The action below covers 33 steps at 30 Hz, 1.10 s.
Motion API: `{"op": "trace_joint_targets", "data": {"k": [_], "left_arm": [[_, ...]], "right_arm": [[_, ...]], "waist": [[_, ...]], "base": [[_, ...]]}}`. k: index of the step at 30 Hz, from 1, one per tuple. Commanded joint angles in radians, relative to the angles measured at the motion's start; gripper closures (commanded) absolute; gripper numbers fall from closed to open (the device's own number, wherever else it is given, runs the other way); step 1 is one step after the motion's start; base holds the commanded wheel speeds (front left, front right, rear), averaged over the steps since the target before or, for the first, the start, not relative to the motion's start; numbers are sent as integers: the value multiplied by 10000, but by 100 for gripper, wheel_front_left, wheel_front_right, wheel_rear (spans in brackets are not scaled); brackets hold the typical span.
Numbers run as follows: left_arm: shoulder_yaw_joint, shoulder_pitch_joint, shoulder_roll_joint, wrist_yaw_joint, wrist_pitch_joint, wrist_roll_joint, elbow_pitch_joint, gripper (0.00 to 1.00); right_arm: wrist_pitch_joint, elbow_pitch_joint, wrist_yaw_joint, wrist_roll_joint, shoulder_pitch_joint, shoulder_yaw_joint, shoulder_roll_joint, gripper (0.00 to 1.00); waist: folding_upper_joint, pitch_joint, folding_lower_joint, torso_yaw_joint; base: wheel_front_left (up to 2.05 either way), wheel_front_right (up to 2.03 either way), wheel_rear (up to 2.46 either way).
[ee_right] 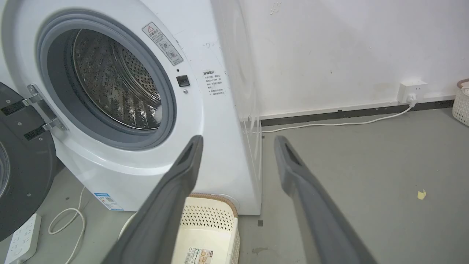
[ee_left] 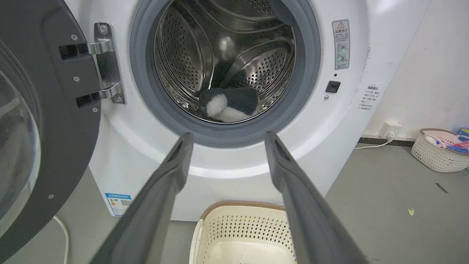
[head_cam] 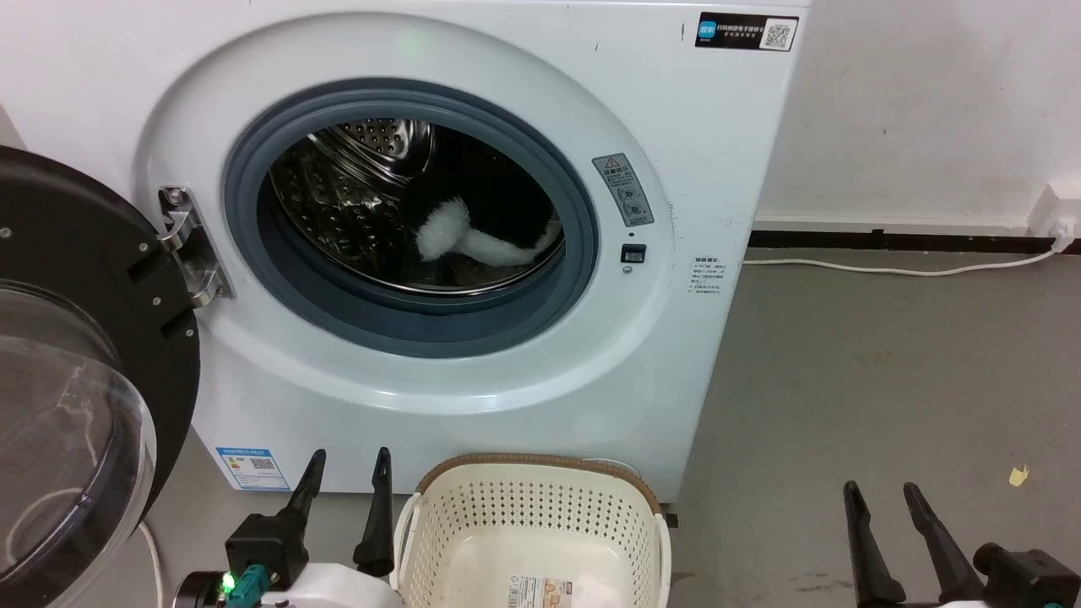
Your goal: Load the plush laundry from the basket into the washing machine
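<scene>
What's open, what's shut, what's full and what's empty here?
Washing machine door, swung wide open.
Plush laundry, lying inside the steel drum.
Basket, empty.
Left gripper, fingers apart, holding nothing.
Right gripper, fingers apart, holding nothing.

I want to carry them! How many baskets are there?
2. One basket before the washing machine; a second basket, holding clothes, stands by the wall. Others may be hidden.

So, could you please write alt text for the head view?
The plush laundry lies in the drum of the white washing machine, its door open at left. The cream basket stands before it, between the open left gripper and open right gripper.
</scene>
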Motion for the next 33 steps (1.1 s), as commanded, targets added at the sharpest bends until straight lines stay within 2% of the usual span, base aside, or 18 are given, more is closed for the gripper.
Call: {"op": "trace_joint_targets", "data": {"k": [1, 23, 24, 33], "left_arm": [[-8, 180, 56, 15, 37, -52, -86, 0], [-76, 238, 173, 181, 26, -183, -188, 0], [-47, 151, 155, 122, 43, -144, -208, 100], [37, 149, 105, 89, 142, -19, -281, 100]], "right_arm": [[-20, 12, -7, -7, 149, 8, 26, 0], [60, -53, -7, -47, 31, 62, 26, 0], [60, -18, 0, -3, 2, 65, 0, 100], [135, -50, 0, -112, -53, 76, 1, 100]], "waist": [[0, 7, 0, -2], [0, 113, 0, 0], [0, 115, 0, -2], [0, 140, 0, -57]], "base": [[0, 0, 0], [0, 0, 0], [0, 0, 0], [0, 0, 0]]}}
